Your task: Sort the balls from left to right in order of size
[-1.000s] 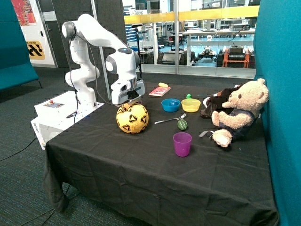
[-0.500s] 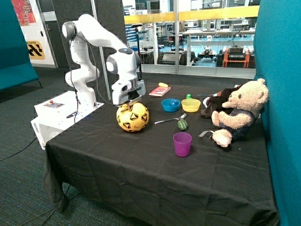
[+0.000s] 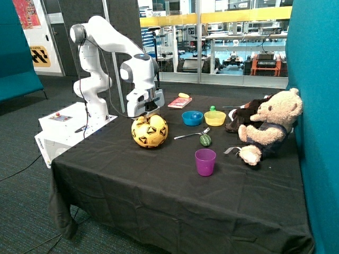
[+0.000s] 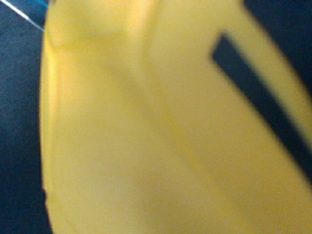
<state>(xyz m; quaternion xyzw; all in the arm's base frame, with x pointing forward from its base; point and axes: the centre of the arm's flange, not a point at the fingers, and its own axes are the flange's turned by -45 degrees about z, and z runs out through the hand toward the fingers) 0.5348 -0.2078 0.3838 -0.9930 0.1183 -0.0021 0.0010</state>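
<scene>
I see the big yellow ball with black triangle marks sitting on the black tablecloth, near the side of the table where the robot stands. My gripper is right on top of the ball, at its upper part. It is clenched.

From my wrist camera I see almost only the yellow ball, very close, with one long black mark on it. Dark cloth shows at the edges.

I also see a small blue ball in the blue bowl.

Past the ball there is a blue bowl and a yellow bowl, just beside each other. A fork lies near a small green striped toy. A purple cup stands closer to the front edge. A teddy bear sits at the far side, by the teal wall. A pink book lies at the back. I cannot read any words on it, or on the red poster far behind.
</scene>
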